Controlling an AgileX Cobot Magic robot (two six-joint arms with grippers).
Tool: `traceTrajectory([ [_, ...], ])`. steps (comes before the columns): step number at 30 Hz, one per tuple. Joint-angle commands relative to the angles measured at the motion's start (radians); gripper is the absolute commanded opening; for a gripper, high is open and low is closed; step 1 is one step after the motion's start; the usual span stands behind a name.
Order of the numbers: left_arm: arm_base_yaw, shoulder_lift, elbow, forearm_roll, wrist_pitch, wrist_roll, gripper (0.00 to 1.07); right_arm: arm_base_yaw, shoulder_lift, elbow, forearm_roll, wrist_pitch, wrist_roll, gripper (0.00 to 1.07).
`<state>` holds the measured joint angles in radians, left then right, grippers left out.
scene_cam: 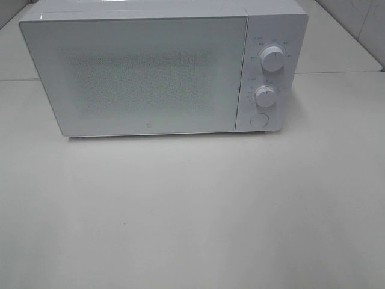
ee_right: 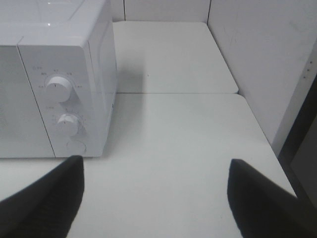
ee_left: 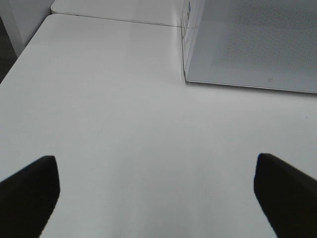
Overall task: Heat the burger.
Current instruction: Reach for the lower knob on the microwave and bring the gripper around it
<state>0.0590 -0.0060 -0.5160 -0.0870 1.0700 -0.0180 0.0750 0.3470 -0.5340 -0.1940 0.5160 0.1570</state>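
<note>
The burger is out of view in every frame. A white microwave (scene_cam: 150, 72) stands at the back of the table with its door shut; its two dials (scene_cam: 273, 60) and round button (scene_cam: 259, 120) are on the right side. My left gripper (ee_left: 156, 191) shows only in the left wrist view, open and empty over bare table, left of the microwave's front corner (ee_left: 185, 77). In the right wrist view my right gripper (ee_right: 156, 191) is open and empty, to the right of the microwave (ee_right: 54, 84) and its dials (ee_right: 58, 89). Neither arm shows in the exterior high view.
The white table (scene_cam: 192, 211) stretches in front of the microwave. A seam (ee_right: 178, 93) joins it to a second tabletop behind. A white wall panel (ee_right: 257, 59) borders the right side, and the table's edge (ee_left: 20, 54) falls away at the far left.
</note>
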Motion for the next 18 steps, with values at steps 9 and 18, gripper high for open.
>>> traceTrajectory([
  [9, 0.006, -0.017, 0.002, 0.003, -0.001, -0.006, 1.0, -0.006, 0.177, 0.11, -0.011, -0.41, 0.006, 0.76],
  [18, 0.006, -0.017, 0.002, 0.003, -0.001, -0.006, 1.0, -0.006, 0.357, 0.147, -0.011, -0.693, 0.003, 0.76],
])
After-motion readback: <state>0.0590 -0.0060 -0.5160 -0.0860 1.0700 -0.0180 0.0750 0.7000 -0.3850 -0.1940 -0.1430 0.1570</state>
